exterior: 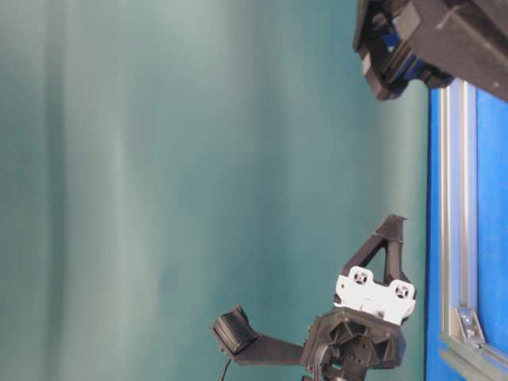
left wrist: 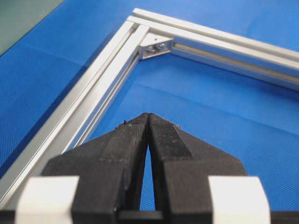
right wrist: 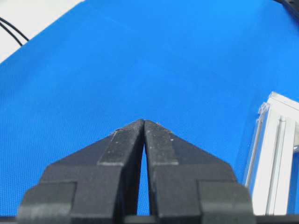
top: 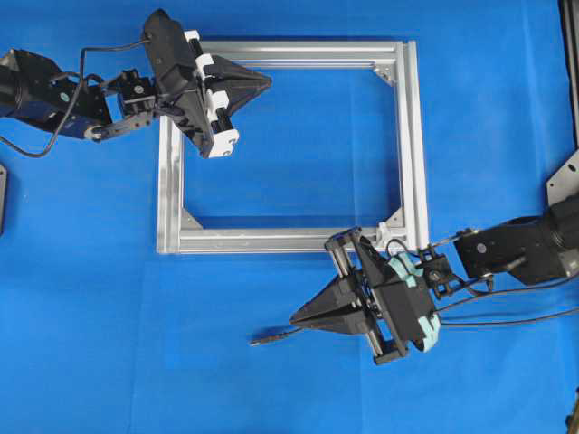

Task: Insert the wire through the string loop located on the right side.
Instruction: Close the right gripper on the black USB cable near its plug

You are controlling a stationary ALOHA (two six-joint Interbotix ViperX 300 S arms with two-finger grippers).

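We list a silver aluminium frame [top: 289,145] on the blue table cover [top: 109,316]. Left gripper [top: 267,81]: fingertips pressed together on nothing, hovering inside the frame's far-left corner; its wrist view adds a corner bracket [left wrist: 156,44]. Right gripper [top: 294,318]: clenched, empty, just outside the frame's near rail. The wire [top: 276,338], plug tip first, lies on the cover beside that gripper, apart from the frame. The string loop [top: 395,246] sits at the frame's near-right corner, a faint whitish bit we see overhead.
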